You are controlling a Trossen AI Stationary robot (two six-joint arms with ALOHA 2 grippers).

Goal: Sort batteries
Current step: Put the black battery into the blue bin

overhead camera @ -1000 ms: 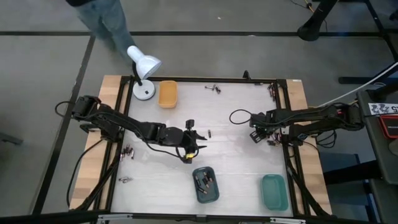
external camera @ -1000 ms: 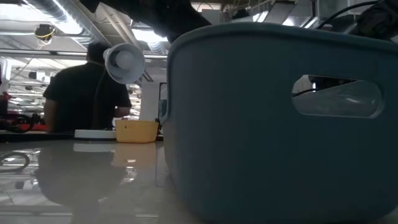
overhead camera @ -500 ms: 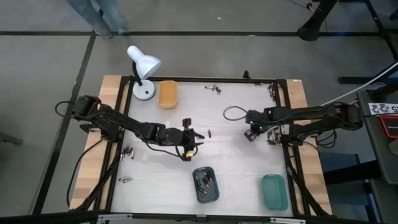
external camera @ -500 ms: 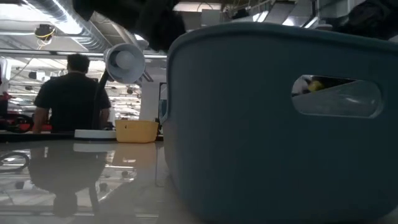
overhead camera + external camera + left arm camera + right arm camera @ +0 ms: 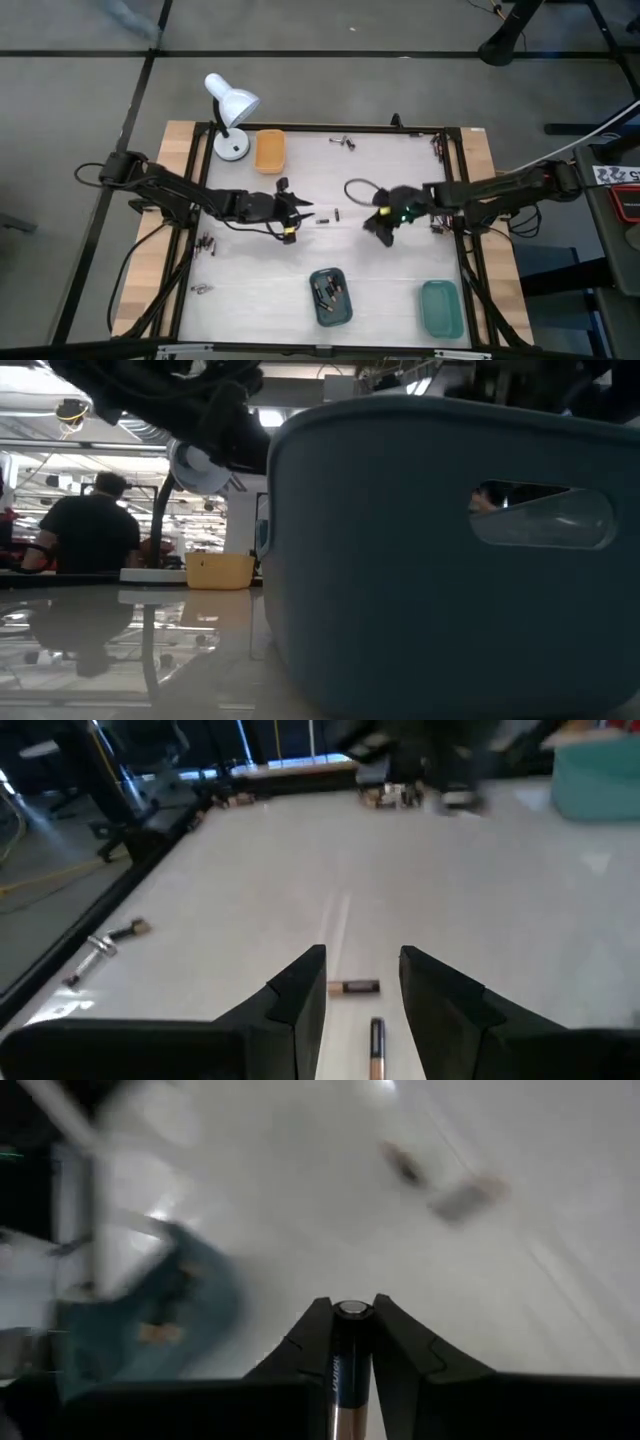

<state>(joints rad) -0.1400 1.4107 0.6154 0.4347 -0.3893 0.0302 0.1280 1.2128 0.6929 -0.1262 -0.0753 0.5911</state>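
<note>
Right claw (image 5: pixel 350 1342) was clenched on a battery (image 5: pixel 348 1365), held between the fingertips with its long axis running along the fingers and its silvery cap poking out ahead of them. In the high view the right claw (image 5: pixel 385 222) was seen over mid-worktop (image 5: pixel 250 290), blurred. The dark teal tray (image 5: pixel 330 296), already holding a few batteries, lay off to one side of that claw and nearer the front edge; the green tray (image 5: pixel 441 308) lay to the other side, also nearer the front; the orange tray (image 5: pixel 269 151) sat well apart at the far side by the lamp (image 5: pixel 231 110). Judged as a carry in progress: the coming drop turns on which tray the claw is steered over, and the teal tray was also blurrily visible ahead in the right wrist view (image 5: pixel 150 1330).

Left claw (image 5: pixel 362 990) was released, jaws standing apart and empty, well above the worktop. Two loose batteries lay right at it: one (image 5: pixel 354 987) crosswise, just beyond the fingertips, and one (image 5: pixel 376 1048) lengthwise between the fingers. In the high view the left claw (image 5: pixel 292 211) was just beside that pair (image 5: pixel 330 216), so the left arm was the nearer one for them. The lengthwise one was judged the easier pinch; the crosswise one would call for a wrist turn.

More batteries were scattered near the worktop's far edge (image 5: pixel 345 142) and beside the left arm (image 5: pixel 206 243).
</note>
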